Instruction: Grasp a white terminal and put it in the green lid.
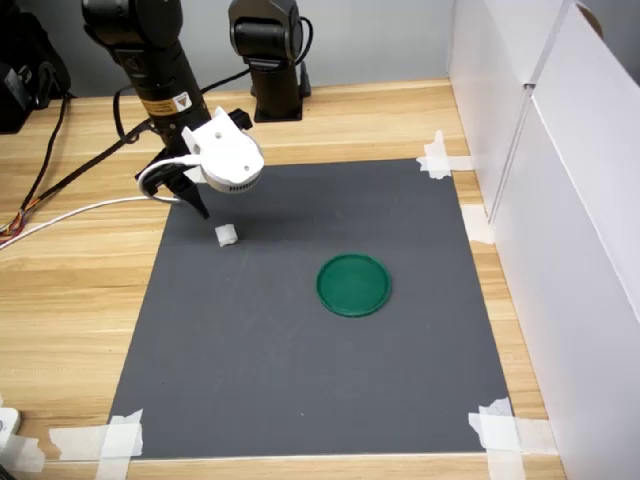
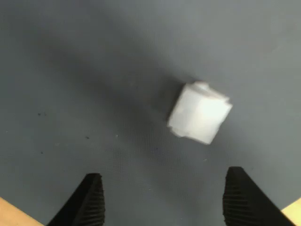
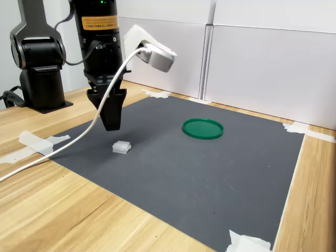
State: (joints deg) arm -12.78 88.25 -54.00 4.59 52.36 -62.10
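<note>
A small white terminal (image 1: 226, 235) (image 3: 122, 147) lies on the dark grey mat, near the first exterior view's left. It sits apart from the green lid (image 1: 353, 285) (image 3: 202, 128), a flat round disc with nothing in it. My gripper (image 1: 197, 203) (image 3: 111, 124) hangs just above the mat, a little short of the terminal and not touching it. In the wrist view the terminal (image 2: 200, 113) lies ahead of the gripper (image 2: 165, 201), whose two black fingers (image 2: 89, 200) stand wide apart with only mat between them.
The mat (image 1: 320, 370) is taped at its corners with white strips (image 1: 100, 440) on a wooden table. White panel walls (image 1: 560, 200) stand along the first exterior view's right. A black post (image 1: 266, 60) rises behind the mat, and a white cable (image 1: 70, 215) trails off the arm.
</note>
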